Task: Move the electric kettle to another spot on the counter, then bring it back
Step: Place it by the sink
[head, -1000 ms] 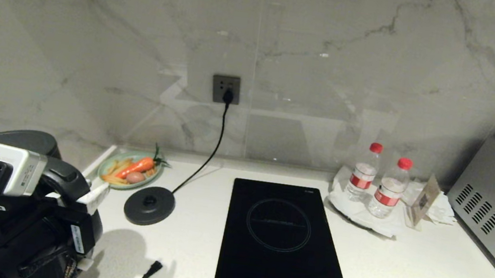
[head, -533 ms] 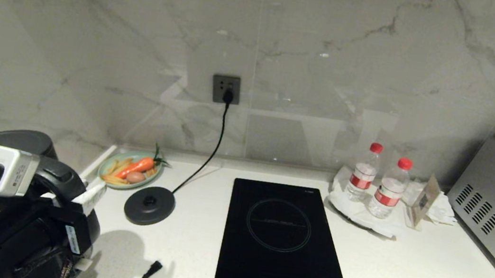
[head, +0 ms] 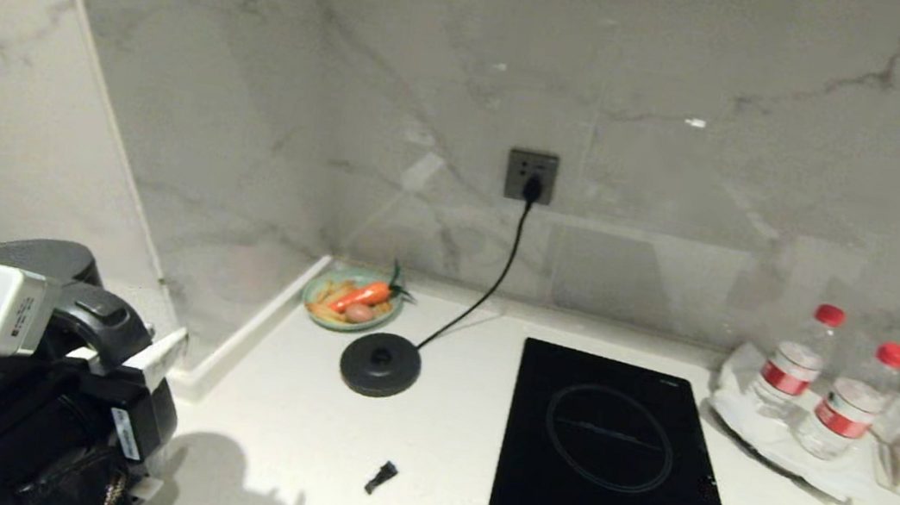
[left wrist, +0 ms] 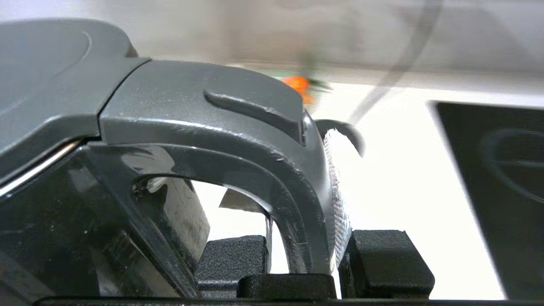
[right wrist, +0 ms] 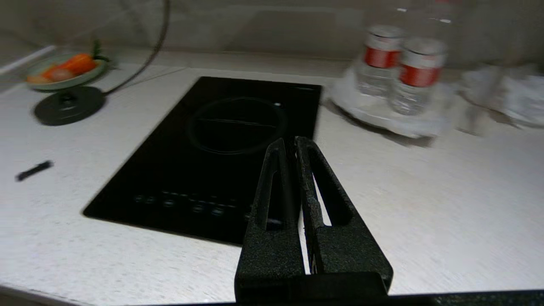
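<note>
While its left claw point(left wrist: 308, 259) is clamped on the loop handle of the electric kettle point(head: 22, 266), the robot holds the glossy black vessel at the near left corner of the white table point(head: 424, 449), well apart from the round black power base point(head: 379, 365). From the left wrist camera, the two fingers point(left wrist: 384, 259) pinch the handle's upright part, one on either side, below the flat lid. The power base sits bare on the table, its cord point(head: 489, 288) running up to a wall socket point(head: 531, 175). Just behind the base lies a small green plate point(head: 353, 307) with a carrot. To the base's right is the black glass cooktop point(head: 613, 465), and beyond that two red-capped water bottles point(head: 787, 366) stand on white paper. A small black object point(head: 381, 477) lies on the table in front of the base. The right claw point(right wrist: 293, 148), its fingers pressed together and gripping nothing, hovers over the near edge of the cooktop.
</note>
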Tool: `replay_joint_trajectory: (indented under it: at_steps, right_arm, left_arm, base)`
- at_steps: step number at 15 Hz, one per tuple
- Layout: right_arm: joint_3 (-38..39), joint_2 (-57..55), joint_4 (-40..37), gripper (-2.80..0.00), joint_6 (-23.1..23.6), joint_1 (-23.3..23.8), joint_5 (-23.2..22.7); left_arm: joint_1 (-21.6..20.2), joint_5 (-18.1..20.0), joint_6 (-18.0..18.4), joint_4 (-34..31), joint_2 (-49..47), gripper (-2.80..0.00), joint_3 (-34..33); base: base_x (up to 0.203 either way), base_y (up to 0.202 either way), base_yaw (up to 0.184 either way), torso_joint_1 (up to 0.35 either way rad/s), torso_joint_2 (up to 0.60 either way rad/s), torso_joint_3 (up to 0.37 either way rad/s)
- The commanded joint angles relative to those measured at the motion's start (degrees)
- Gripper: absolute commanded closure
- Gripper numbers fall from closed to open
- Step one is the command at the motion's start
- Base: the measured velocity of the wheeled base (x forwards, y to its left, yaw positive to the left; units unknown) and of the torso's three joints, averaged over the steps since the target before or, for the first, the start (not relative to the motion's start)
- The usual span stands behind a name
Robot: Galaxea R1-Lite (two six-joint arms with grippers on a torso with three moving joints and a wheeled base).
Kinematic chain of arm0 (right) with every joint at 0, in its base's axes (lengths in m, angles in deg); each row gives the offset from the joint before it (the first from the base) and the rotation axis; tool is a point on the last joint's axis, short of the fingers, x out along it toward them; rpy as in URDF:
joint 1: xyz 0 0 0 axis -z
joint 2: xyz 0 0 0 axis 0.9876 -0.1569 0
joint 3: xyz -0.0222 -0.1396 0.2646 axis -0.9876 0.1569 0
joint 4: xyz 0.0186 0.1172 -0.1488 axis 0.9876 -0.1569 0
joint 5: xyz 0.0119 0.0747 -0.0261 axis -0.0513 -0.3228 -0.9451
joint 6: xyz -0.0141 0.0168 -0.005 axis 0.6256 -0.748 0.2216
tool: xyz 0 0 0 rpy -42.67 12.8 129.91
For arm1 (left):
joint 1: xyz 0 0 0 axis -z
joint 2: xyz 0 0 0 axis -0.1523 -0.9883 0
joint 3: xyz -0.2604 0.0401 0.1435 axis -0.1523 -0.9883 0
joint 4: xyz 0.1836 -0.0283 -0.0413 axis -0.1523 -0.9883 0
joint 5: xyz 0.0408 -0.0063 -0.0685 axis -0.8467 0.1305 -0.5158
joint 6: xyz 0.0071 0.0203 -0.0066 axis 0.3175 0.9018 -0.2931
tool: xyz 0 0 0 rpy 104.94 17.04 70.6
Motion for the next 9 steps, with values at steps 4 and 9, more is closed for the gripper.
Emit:
replay_joint_trajectory:
  at_steps: [4, 9]
  right_arm:
    - [0.0, 0.0, 0.01, 0.0, 0.02, 0.0, -0.02]
    - [0.0, 0.0, 0.01, 0.0, 0.02, 0.0, -0.02]
  left_arm:
    - [0.03, 0.0, -0.04, 0.36, 0.18, 0.0, 0.1]
    - [0.12, 0.0, 0.05, 0.36, 0.18, 0.0, 0.19]
  base:
    - [0.0, -0.009, 0.174, 0.001, 0.0, 0.004]
    - [-0.001, -0.007, 0.172, 0.002, 0.0, 0.0]
